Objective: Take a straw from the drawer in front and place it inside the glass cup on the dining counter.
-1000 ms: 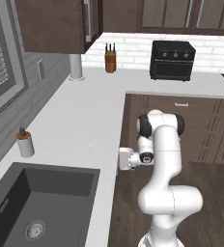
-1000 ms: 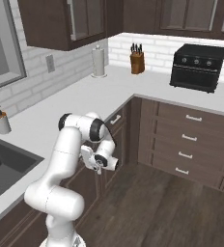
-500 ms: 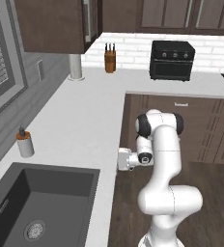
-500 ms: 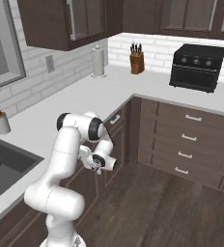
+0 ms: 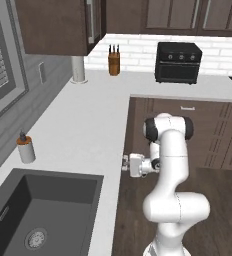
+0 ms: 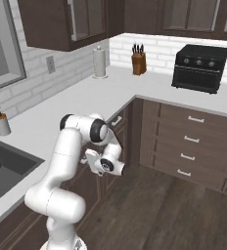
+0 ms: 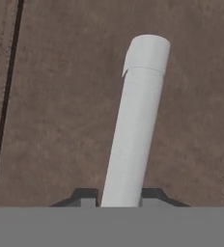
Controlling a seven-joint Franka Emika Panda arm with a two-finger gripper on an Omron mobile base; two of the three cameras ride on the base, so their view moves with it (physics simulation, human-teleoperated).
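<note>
My gripper (image 7: 119, 195) is shut on a white bar handle (image 7: 133, 125), with one dark fingertip on either side of it. The handle runs up and away over the flat dark brown drawer front (image 7: 46, 120). In the left base view the gripper (image 5: 124, 164) points left at the cabinet face just under the white worktop's edge. In the right base view the gripper (image 6: 89, 161) is close to the same dark face below the counter. The straw, the glass cup and the dining counter are out of view.
A dark sink (image 5: 38, 210) and a soap bottle (image 5: 25, 149) are on the worktop to my left. A knife block (image 5: 114, 62), a paper towel roll (image 5: 78, 69) and a black toaster oven (image 5: 178, 62) stand at the back. A stack of drawers (image 6: 189, 141) faces the wood floor (image 6: 174, 210).
The hand has pulled back from the cabinet, and the drawer has begun to open with it; nothing else has moved.
</note>
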